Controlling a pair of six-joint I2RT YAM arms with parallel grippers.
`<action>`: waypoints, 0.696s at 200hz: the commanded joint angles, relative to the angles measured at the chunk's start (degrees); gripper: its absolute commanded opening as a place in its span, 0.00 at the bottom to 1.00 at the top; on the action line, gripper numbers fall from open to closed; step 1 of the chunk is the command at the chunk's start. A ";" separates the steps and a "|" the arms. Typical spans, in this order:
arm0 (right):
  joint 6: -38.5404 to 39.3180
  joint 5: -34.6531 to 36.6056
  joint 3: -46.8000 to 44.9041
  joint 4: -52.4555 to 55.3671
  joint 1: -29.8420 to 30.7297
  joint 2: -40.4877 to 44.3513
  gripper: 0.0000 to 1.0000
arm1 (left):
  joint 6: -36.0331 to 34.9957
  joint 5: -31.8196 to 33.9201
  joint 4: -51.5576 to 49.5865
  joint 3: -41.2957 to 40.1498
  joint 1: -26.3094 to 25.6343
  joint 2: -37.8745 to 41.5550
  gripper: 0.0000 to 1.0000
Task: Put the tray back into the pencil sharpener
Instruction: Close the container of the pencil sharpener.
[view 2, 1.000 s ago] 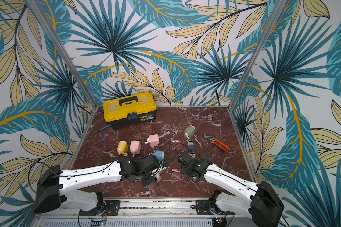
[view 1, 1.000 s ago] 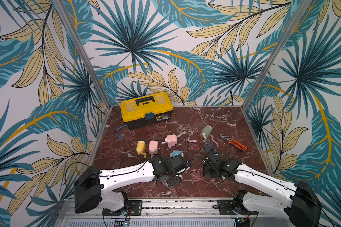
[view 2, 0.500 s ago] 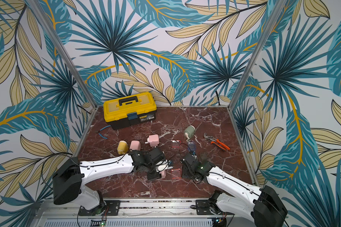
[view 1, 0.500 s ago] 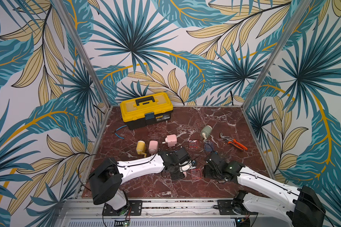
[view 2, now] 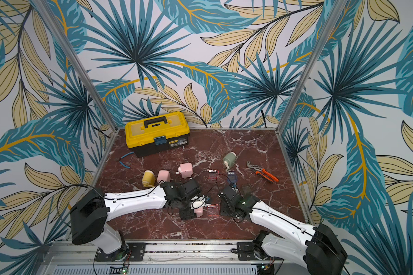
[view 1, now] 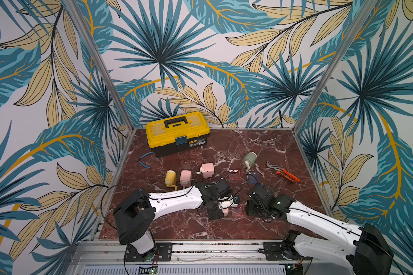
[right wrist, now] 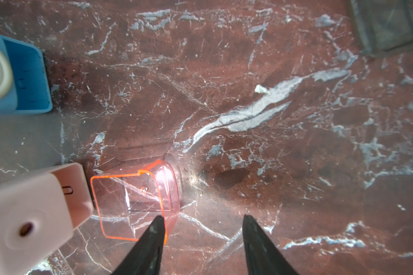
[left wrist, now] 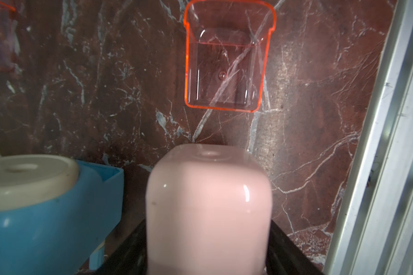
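Looking at the front of the red marble table [view 1: 177, 226], we see the left gripper [view 1: 221, 210] with a pink pencil sharpener [left wrist: 208, 209] right at its tip. We cannot tell if its fingers are squeezing the sharpener or only sitting next to it. The tray [right wrist: 138, 202] is clear with orange edges. It lies on the table just beside the pink pencil sharpener, not inside it. The right gripper [right wrist: 202, 217] is low on the other side of the tray. Its two black fingers [right wrist: 153, 238] are spread apart with nothing between them, and one tip is right at the tray's edge. A blue pencil sharpener [left wrist: 45, 214] with a cream part sits close by.

Farther back we see a second orange tray [view 1: 234, 174], a blue tray [view 1: 252, 177], a second pink sharpener [view 1: 185, 178], a third pink sharpener [view 1: 208, 170], a yellow sharpener [view 1: 170, 179] and a green sharpener [view 1: 250, 159]. Orange pliers [view 1: 284, 172] lie off to one side. At the very back stands a yellow toolbox [view 1: 177, 133].
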State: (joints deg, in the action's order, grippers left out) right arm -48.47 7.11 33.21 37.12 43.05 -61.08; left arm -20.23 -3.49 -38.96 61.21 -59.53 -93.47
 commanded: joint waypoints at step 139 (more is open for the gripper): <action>1.50 -2.38 0.36 -5.73 -0.16 -5.48 0.53 | 2.16 -5.74 4.68 -2.26 2.15 0.78 0.57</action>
State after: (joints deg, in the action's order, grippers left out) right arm -47.81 5.32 33.21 33.32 43.00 -65.30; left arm -18.85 -7.84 -37.71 60.73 -57.58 -93.43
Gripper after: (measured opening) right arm 0.530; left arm 0.590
